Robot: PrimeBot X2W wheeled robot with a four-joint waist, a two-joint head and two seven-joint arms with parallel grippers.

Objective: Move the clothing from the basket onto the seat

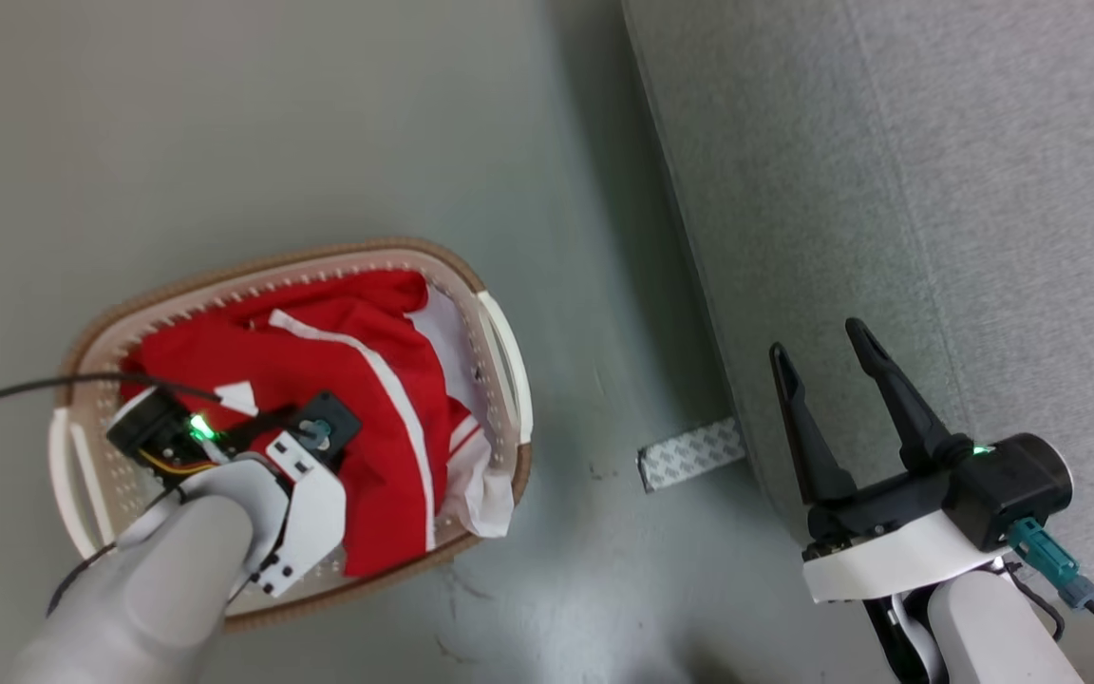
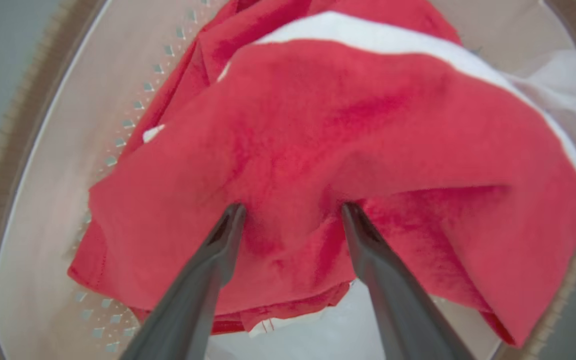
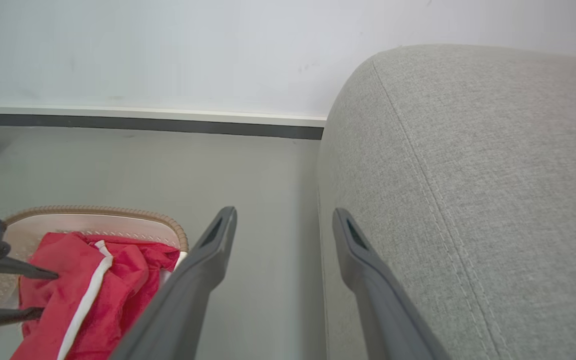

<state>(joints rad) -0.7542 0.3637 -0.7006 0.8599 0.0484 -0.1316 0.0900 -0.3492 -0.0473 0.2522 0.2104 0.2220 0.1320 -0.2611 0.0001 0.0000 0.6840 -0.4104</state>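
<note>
Grey woven upholstery, cream plastic, red soft cloth: my left fingers are down on the garment, spread wide.

The seat (image 1: pixel 936 190) is the biggest thing here, rounded, coarse-weave, with a stitched seam. It stands apart from the oval basket (image 1: pixel 253 271) of perforated plastic with a brown braided rim. The clothing (image 1: pixel 338 351) lies crumpled inside the basket, partly over a plain white cloth (image 1: pixel 485 484). I judge it light, limp and apt to drape or trail, so a raised fold near its middle is the place to pinch. My left gripper (image 2: pixel 293 210) stands wide, tips dimpling the red fabric, nothing clamped yet. My right gripper (image 1: pixel 820 340) hangs wide and empty by the seat's front.
</note>
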